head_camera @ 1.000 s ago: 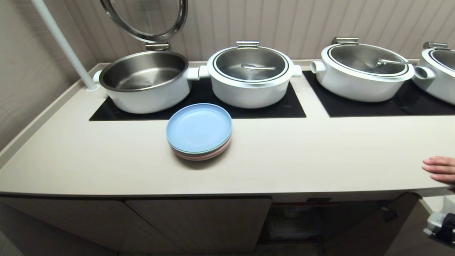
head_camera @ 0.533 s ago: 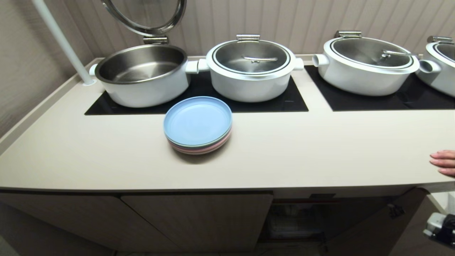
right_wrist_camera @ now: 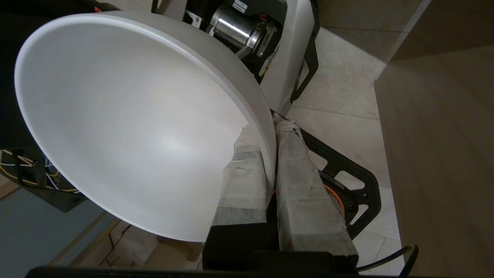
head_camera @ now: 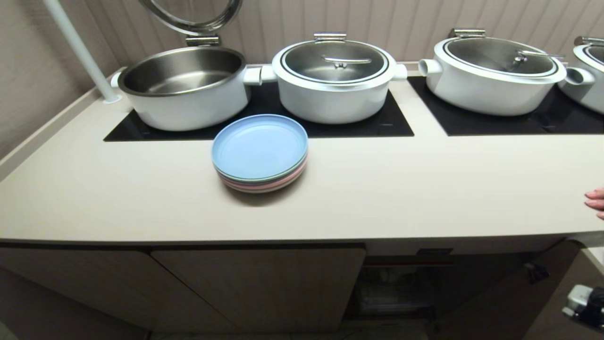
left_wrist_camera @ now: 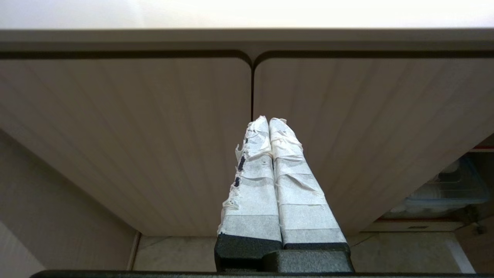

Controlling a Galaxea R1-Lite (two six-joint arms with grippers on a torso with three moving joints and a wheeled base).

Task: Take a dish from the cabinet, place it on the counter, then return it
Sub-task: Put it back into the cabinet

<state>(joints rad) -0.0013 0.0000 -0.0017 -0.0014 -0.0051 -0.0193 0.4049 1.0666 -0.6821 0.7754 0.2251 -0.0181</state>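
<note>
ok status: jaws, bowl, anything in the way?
Right gripper shut on bowl rim. Left gripper shut, idle. Plate stack and person's hand on counter.

I find no text I can read in any of my views. A small white sticker sits on the robot's base in my right wrist view, but its print is too small to make out, and a dark tag under the counter edge stays illegible.

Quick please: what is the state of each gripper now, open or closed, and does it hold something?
Left gripper: closed, holds nothing.
Right gripper: closed on the rim of the bowl.
</note>
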